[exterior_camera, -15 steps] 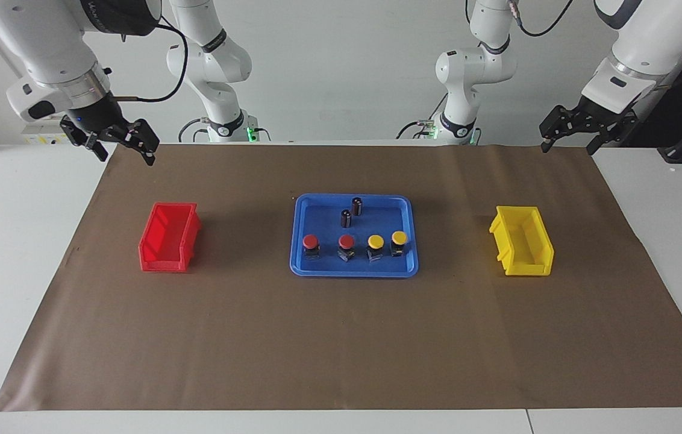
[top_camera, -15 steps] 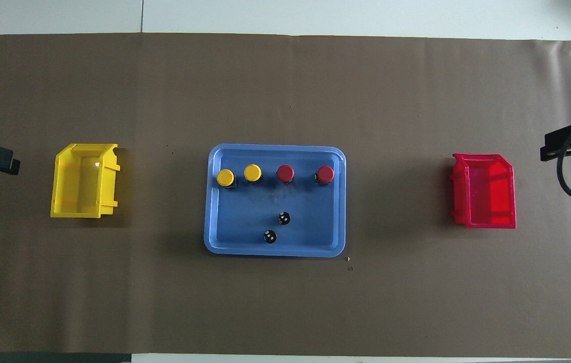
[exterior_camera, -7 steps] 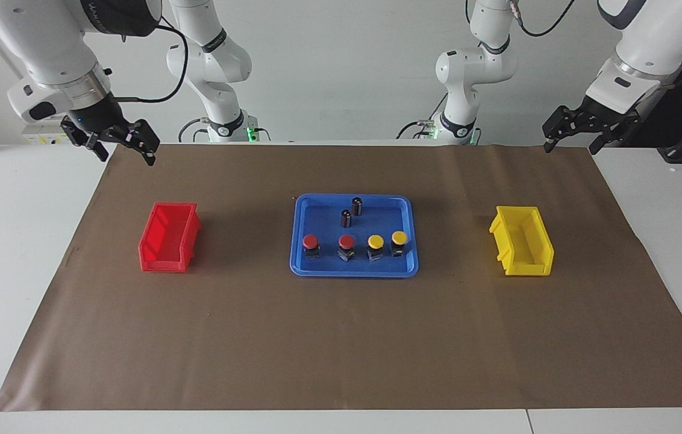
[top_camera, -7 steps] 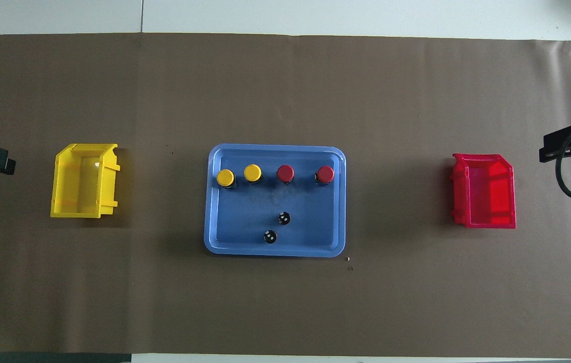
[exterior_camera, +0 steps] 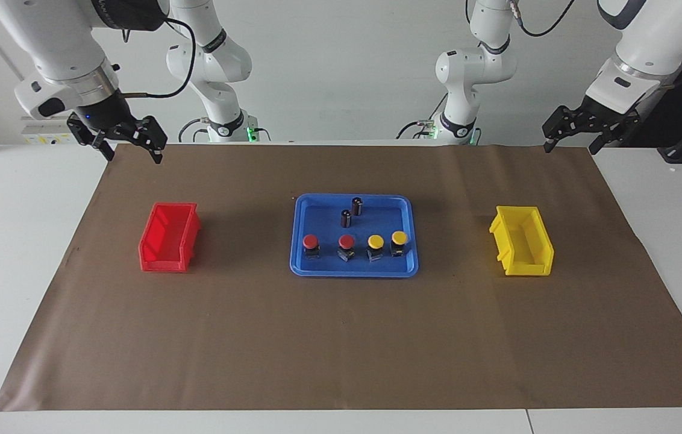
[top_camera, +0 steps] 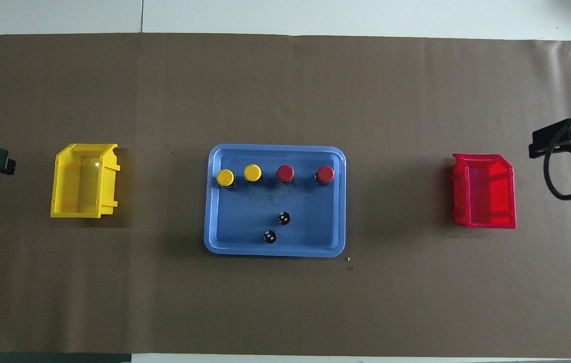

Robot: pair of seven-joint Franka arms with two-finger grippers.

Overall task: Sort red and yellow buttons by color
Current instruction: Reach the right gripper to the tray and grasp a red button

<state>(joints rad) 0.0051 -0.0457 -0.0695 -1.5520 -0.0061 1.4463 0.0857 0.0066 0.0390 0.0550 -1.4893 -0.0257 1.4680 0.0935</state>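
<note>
Buttons wait in a single row along the edge of the shallow blue plastic tray (exterior_camera: 302,208) that lies farther from the robots: two round red-capped push-buttons (exterior_camera: 311,246) (exterior_camera: 346,247) toward the right arm's end, two round yellow-capped ones (exterior_camera: 375,246) (exterior_camera: 399,242) toward the left arm's end, each upright on its blocky black-and-silver base. That order suits the layout, since the open red plastic bin (exterior_camera: 169,237) stands well apart from the tray at the right arm's end of the brown paper mat (exterior_camera: 341,337) and the open yellow plastic bin (exterior_camera: 522,249) stands at the left arm's end, so each arm probably serves the colour nearest to it. Two small dark cylinders with silvery tops (exterior_camera: 356,206) (exterior_camera: 346,218) stand in the same tray nearer to the robots, apart from the row; they look like distractors to be left alone.

No button has been sorted yet; both bins appear empty. The right gripper (exterior_camera: 130,146) hangs over the mat's short edge at its own end, fingers spread and empty. The left gripper (exterior_camera: 570,140) hovers over the opposite edge, likewise parted and holding nothing.
</note>
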